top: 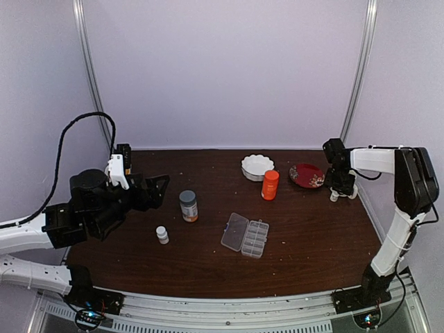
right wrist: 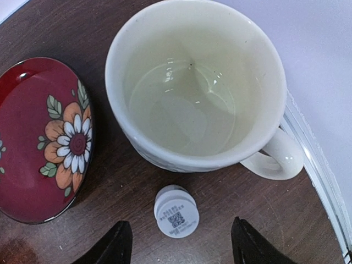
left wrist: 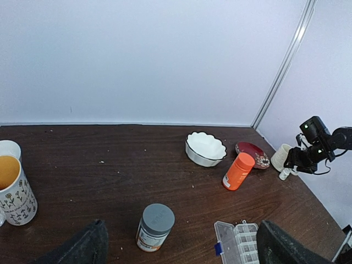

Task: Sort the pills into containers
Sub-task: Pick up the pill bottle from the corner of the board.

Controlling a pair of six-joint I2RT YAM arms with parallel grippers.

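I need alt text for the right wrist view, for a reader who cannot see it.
A small white bottle with a printed code on its cap stands on a dark wooden table between the two fingertips of the open right claw, untouched. Beyond it stand an empty cream mug and, further left, a red flowered plate.

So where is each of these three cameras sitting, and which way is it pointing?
Top camera: high behind the arms, looking down on the brown table; both arms show, left tool and right tool.
Left wrist camera: on the left arm, looking across the table to the back wall; its two dark fingers frame the bottom.
Right wrist camera: on the right arm, looking down at a slant at a cream mug and small white bottle; its fingers show below.
Shared: the red plate appears in all three.
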